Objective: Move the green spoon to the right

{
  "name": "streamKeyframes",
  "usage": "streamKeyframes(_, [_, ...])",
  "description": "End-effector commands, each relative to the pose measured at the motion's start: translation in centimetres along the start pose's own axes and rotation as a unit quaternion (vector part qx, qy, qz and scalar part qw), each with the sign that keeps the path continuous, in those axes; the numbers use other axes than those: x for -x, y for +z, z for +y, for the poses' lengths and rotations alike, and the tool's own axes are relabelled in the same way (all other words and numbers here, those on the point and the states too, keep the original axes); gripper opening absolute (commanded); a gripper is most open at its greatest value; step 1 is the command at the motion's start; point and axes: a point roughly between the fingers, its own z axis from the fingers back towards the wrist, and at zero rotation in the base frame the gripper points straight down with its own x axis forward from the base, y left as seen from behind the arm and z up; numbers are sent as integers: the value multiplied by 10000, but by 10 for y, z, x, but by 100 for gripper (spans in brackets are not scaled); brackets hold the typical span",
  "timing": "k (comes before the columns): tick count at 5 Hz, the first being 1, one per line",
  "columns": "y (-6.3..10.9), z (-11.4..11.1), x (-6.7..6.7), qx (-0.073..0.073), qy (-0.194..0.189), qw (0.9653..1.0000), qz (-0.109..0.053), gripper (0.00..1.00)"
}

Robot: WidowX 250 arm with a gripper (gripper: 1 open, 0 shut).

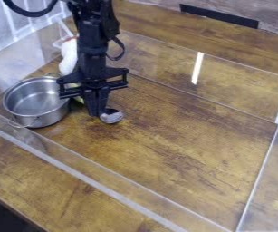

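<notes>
The fingers (96, 108) look closed and narrow, low over the green spoon (110, 117), presumably to nudge it clear of the pot (34, 120) beside them; I can't tell if they grip it

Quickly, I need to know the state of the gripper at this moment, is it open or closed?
Gripper: closed, and it seems to be on the green spoon; the grip itself is partly hidden.

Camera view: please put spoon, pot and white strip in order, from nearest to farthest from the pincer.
1. Spoon: right at the pincer, its bowl showing below.
2. Pot: at picture left.
3. White strip: farther up, at picture right.
</notes>
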Motion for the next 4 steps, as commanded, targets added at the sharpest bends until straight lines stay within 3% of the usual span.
streamKeyframes(1, [17, -2, -10, 187, 177, 9996, -103, 0])
streamKeyframes(3, [17, -5, -16, 169, 239, 9996, 15, 0])
streamKeyframes(4, [27, 2, -16, 145, 558, 9983, 86, 0])
